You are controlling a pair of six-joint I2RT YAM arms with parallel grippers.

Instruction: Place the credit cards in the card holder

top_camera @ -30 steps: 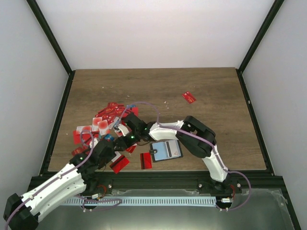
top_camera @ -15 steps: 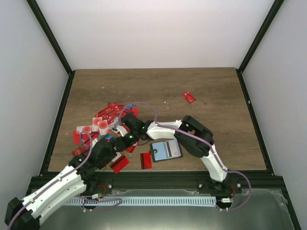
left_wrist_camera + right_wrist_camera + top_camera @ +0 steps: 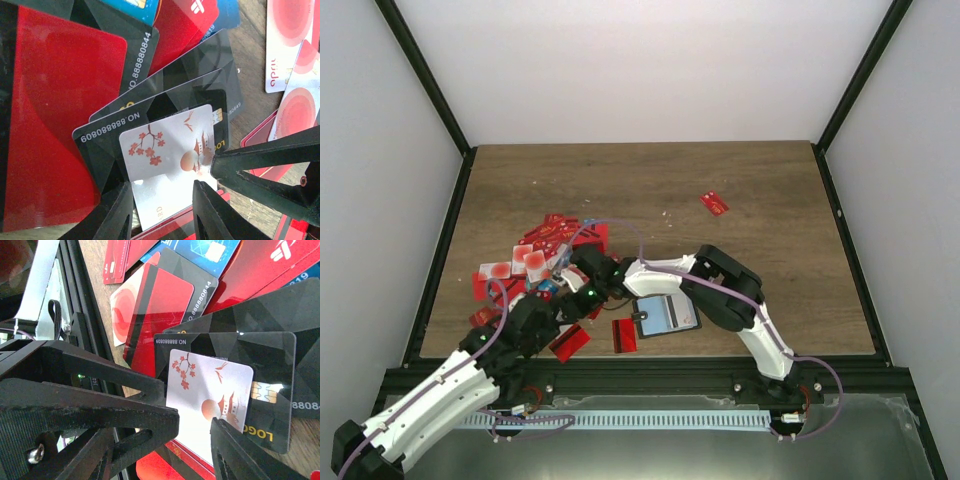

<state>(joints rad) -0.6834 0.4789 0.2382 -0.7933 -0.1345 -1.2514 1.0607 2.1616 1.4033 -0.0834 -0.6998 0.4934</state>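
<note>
obstacles: credit cards (image 3: pixel 535 255) heaped left, card holder (image 3: pixel 670 313) near edge | free: table (image 3: pixel 720 175) beyond

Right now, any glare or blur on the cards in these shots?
Left wrist: bright glare patch on the white blossom card, lower corner. Right wrist: top-left corner blurred, glint beside the chip. Top external: even light, cards tiny.

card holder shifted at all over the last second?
No. In the top view the card holder lies at the same spot relative to the table's near edge and the lone red card.
</note>
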